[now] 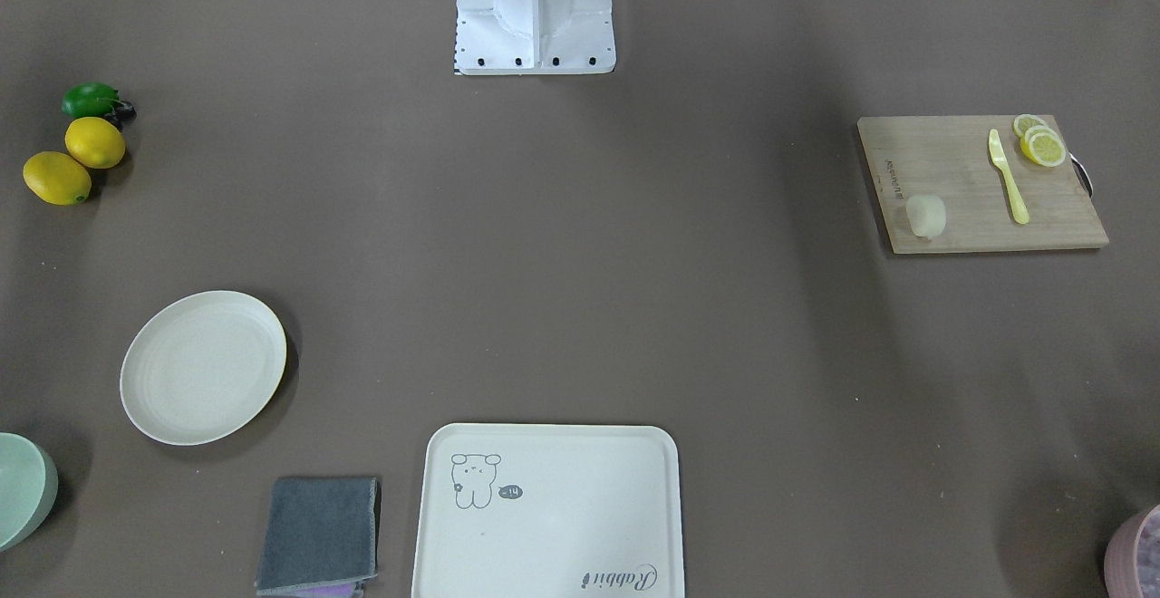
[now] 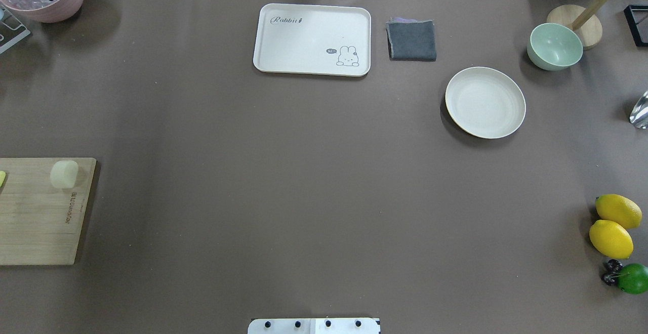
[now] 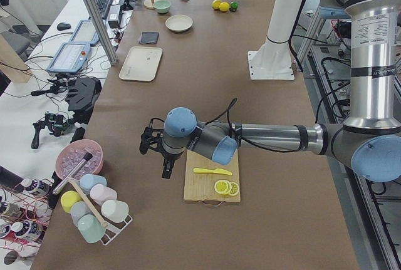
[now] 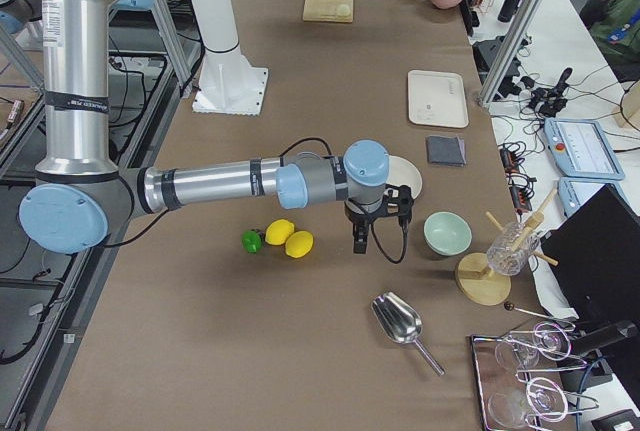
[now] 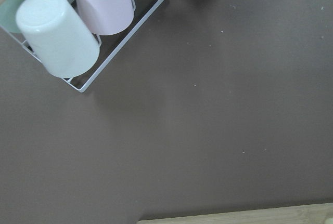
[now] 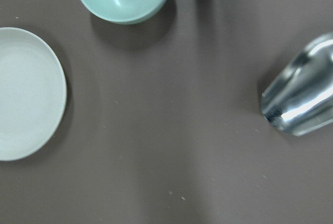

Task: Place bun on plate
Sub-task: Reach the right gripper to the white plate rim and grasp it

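Observation:
The bun (image 1: 925,216) (image 2: 64,173) is a small pale lump lying on a corner of the wooden cutting board (image 1: 979,183) on my left side. Across the table on my right side sits the round cream plate (image 1: 203,367) (image 2: 485,102) (image 6: 26,94), with nothing on it. My left gripper (image 3: 166,168) hangs over the table just beside the board, pointing down. Above the table, between the plate and the lemons, is my right gripper (image 4: 360,241). Only the side views show either gripper, and both are open.
A yellow knife (image 1: 1008,176) and lemon slices (image 1: 1040,142) share the board. A rabbit tray (image 2: 312,39), grey cloth (image 2: 411,40) and green bowl (image 2: 554,46) line the far edge. Two lemons (image 2: 612,225), a lime (image 2: 633,278), a metal scoop (image 6: 302,102), a cup rack (image 5: 78,24).

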### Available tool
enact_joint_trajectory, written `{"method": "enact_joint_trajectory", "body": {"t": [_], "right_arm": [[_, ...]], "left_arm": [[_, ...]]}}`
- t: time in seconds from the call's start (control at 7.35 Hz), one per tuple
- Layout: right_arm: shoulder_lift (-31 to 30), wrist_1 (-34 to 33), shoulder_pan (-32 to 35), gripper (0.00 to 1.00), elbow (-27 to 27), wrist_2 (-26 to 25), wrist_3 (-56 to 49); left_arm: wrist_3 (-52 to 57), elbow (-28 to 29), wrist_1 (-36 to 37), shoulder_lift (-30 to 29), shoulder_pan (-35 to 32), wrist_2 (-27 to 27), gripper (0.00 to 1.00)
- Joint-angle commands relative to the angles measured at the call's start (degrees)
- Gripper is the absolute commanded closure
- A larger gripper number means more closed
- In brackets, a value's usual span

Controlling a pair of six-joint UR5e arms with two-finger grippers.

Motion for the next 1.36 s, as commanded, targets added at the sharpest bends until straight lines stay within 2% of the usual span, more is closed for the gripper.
{"method": "enact_joint_trajectory", "body": {"t": [0.0, 0.27, 0.41, 0.68, 1.22], "right_arm": [[7.0, 8.1, -8.8, 0.00, -2.8, -5.3, 11.2], [11.5, 15.0, -14.0, 0.00, -8.9, -8.5, 15.9], [12.8, 20.1, -16.4, 0.00, -11.9, -11.6, 20.1], [15.6, 21.7, -21.6, 0.00, -14.2, -16.6, 26.6], [14.8, 26.3, -25.5, 0.00, -19.7, -18.0, 26.9]], "left_arm": [[-1.7, 0.2, -4.0, 0.4, 2.2, 0.4, 0.02], [-2.1, 2.2, -10.7, 0.7, 2.8, 0.4, 0.02], [-7.4, 2.4, -12.5, 0.8, 3.7, 0.5, 0.02], [-21.2, 2.6, -21.0, 0.9, 9.5, 5.6, 0.02], [-24.1, 2.5, -21.9, 0.9, 11.4, 6.4, 0.02]]}}
